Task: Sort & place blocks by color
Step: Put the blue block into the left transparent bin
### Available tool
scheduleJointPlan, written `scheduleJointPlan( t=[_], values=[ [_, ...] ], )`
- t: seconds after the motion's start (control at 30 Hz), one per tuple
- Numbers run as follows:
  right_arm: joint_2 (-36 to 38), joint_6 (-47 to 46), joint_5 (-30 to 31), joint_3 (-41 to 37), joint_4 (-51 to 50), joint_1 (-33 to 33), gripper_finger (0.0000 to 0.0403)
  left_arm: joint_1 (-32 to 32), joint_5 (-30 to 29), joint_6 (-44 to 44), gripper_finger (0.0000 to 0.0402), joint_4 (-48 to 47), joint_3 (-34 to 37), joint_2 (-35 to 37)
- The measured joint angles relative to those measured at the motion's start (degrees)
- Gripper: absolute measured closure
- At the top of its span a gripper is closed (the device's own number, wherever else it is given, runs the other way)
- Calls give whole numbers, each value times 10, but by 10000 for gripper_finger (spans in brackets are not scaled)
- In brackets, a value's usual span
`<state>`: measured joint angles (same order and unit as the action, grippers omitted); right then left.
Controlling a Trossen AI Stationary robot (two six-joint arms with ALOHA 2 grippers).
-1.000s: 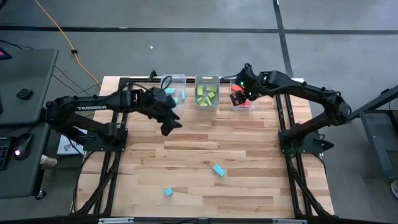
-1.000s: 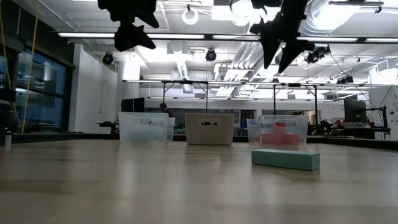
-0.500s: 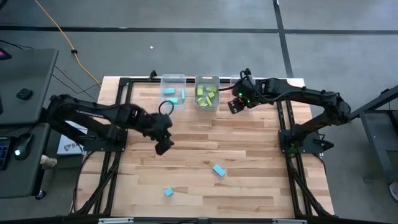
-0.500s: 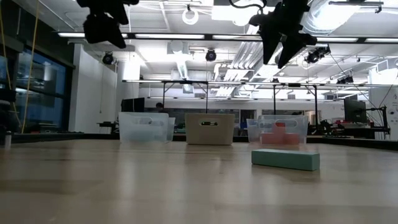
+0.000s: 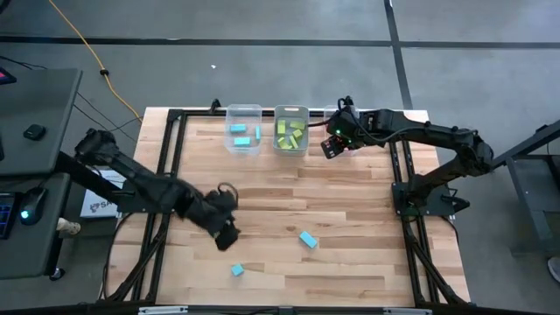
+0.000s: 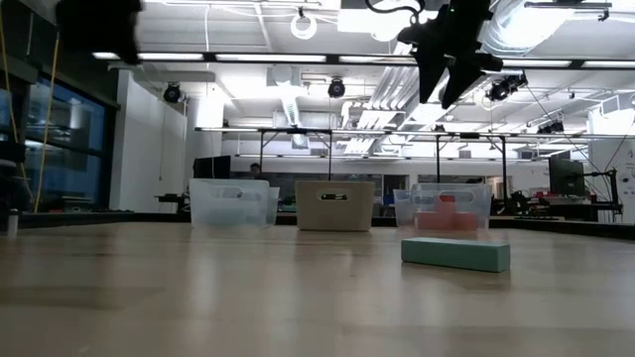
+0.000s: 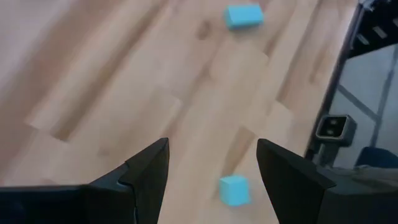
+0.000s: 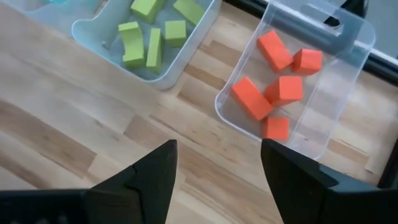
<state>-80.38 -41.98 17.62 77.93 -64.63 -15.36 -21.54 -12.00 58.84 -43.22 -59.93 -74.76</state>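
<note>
- At the far edge, our three bins [image 5: 290, 114] already hold the sorted blocks [image 8: 273, 87].
- Near the front, two light blue blocks [image 5: 307, 239] remain loose.
- Our left gripper [image 7: 211, 177] hovers spread and empty over them; the right gripper [image 8: 217, 168] waits released by the red bin.

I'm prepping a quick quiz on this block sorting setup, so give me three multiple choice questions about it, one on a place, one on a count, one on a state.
1. Where is the left gripper?
A. Over the bins
B. Over the table's near half, by the loose blocks
C. Off the table

2. How many light blue blocks lie loose on the table?
A. One
B. Two
C. Four

3. The right gripper is:
A. Open, empty
B. Shut on a block
C. Inside a bin

Answers: 1 B, the high view shows it near the light blue cube. 2 B, the cube and the light blue bar. 3 A, its wrist view shows only tabletop between parted fingers.
</note>
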Motion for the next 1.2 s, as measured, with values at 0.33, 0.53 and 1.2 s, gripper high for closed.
scheduleJointPlan(
  t=[0.33, 0.53, 1.2],
  values=[
    [0, 4, 9, 0, 13, 0, 181, -98, -11, 99, 179, 21, 1, -95],
    [0, 11, 8, 0, 15, 0, 181, -133, -11, 133, 179, 52, 1, -145],
    [0, 11, 9, 0, 16, 0, 181, -194, -38, 182, 179, 146, 0, -251]
  ],
)
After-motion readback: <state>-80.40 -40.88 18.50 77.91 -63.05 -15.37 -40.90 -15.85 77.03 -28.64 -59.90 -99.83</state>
